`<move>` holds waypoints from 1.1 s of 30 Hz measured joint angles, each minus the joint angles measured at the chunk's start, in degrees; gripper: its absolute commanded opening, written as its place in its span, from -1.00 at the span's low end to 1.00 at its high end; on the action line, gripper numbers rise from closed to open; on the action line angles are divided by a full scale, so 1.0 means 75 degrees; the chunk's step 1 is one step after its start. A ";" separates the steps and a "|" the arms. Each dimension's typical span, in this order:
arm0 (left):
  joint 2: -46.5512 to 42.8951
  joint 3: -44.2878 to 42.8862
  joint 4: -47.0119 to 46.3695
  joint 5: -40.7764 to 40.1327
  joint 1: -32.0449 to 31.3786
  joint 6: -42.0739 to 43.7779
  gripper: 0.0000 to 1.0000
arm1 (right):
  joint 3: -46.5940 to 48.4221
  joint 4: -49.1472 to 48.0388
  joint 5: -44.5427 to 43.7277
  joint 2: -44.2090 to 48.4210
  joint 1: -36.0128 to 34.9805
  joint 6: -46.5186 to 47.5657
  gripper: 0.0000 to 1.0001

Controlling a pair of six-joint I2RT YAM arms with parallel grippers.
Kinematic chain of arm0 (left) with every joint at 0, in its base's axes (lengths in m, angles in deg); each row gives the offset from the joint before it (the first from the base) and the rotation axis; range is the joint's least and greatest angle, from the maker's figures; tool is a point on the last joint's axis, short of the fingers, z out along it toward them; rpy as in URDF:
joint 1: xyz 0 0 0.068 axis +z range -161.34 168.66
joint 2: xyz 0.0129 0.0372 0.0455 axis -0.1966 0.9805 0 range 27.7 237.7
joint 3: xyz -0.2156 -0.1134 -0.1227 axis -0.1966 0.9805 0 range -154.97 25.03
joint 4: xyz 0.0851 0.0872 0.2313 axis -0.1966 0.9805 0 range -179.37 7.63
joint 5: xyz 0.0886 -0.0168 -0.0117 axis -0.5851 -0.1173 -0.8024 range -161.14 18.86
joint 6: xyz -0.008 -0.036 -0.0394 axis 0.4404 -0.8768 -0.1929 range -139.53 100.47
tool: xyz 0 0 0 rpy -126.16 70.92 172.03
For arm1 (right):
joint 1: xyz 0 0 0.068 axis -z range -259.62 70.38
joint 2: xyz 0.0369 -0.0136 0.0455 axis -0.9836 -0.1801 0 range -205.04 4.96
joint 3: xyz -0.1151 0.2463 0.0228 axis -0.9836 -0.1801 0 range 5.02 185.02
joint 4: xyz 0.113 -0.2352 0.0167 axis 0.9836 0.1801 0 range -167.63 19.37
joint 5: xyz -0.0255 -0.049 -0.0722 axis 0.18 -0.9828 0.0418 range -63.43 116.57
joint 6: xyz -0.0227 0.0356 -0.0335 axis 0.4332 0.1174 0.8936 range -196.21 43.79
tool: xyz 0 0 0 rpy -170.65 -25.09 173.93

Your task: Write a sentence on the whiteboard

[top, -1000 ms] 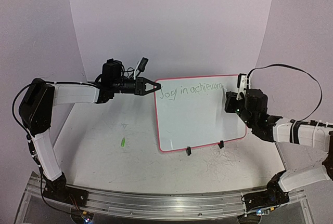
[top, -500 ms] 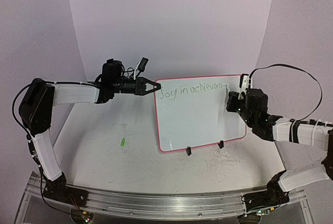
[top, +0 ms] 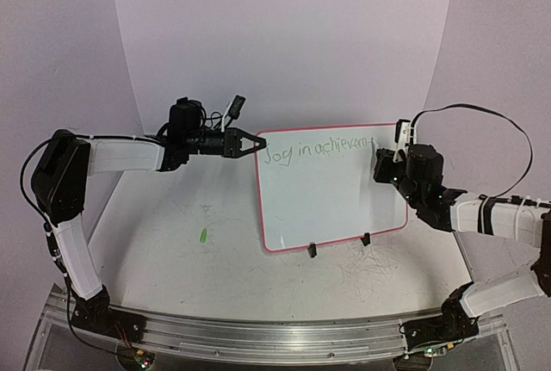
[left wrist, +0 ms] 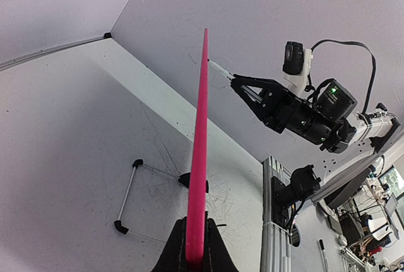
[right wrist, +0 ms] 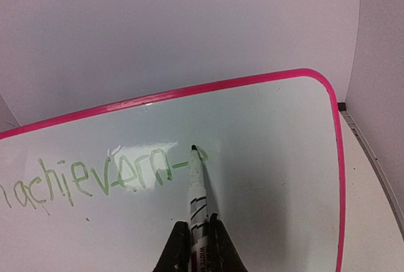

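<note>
Board (top: 331, 190): one, glossy white, thin pink rim, rounded corners; propped tilted mid-counter (top: 172, 250) on two black feet (top: 312, 250).
Sentence (top: 314, 151): thin green script along the top edge, "Joy in achievem", stopping short of the right rim.
Left fingers (left wrist: 170, 262): clamped on the board's left rim, near its top corner.
Right fingers (right wrist: 173, 256): closed round one white marker (right wrist: 197, 190), tip on the board at the last stroke.
Room: blank board below the writing.

sentence (right wrist: 76, 180): start cut off left of right end effector (right wrist: 197, 224) | marker (right wrist: 196, 183): barrel end hidden between its fingers | whiteboard (left wrist: 201, 146): edge-on above left end effector (left wrist: 196, 234), writing face hidden
</note>
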 measured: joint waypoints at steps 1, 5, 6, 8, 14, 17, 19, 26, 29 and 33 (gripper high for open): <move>0.0000 0.0000 0.0001 0.0000 0.0000 0.0000 -1.00 | 0.0000 -0.0001 0.0031 0.0000 0.0000 -0.0003 -1.00; 0.0000 0.0000 0.0001 0.0000 0.0000 -0.0003 -1.00 | -0.0015 -0.0004 0.0131 0.0003 0.0000 -0.0007 -1.00; 0.0000 0.0000 0.0003 0.0000 0.0000 -0.0003 -1.00 | -0.0027 -0.0012 0.0164 0.0003 0.0000 -0.0009 -1.00; 0.0000 0.0000 0.0008 0.0000 0.0000 -0.0008 -1.00 | -0.0075 -0.0040 0.0210 0.0013 0.0000 -0.0029 -1.00; 0.0000 0.0000 0.0009 0.0000 0.0000 0.0001 -1.00 | -0.0327 0.0019 0.0240 0.0221 0.0000 -0.0073 -1.00; 0.0000 0.0000 0.0007 0.0000 0.0000 0.0003 -1.00 | -0.0427 0.0134 0.0191 0.0313 0.0000 -0.0095 -1.00; 0.0000 0.0000 0.0010 0.0000 0.0000 0.0000 -1.00 | -0.0437 0.0170 0.0126 0.0321 0.0000 -0.0099 -1.00; -0.0012 0.0000 0.0007 0.0003 -0.0003 0.0015 -1.00 | -0.0437 0.0185 -0.0013 0.0515 0.0000 -0.0065 -1.00; -0.0036 0.0000 0.0026 0.0000 -0.0013 0.0024 -1.00 | -0.0420 0.0120 -0.0001 0.0719 0.0005 -0.0015 -1.00; -0.0044 0.0000 0.0036 0.0000 -0.0017 0.0029 -1.00 | -0.0311 0.0077 0.0030 0.0657 0.0047 0.0031 -1.00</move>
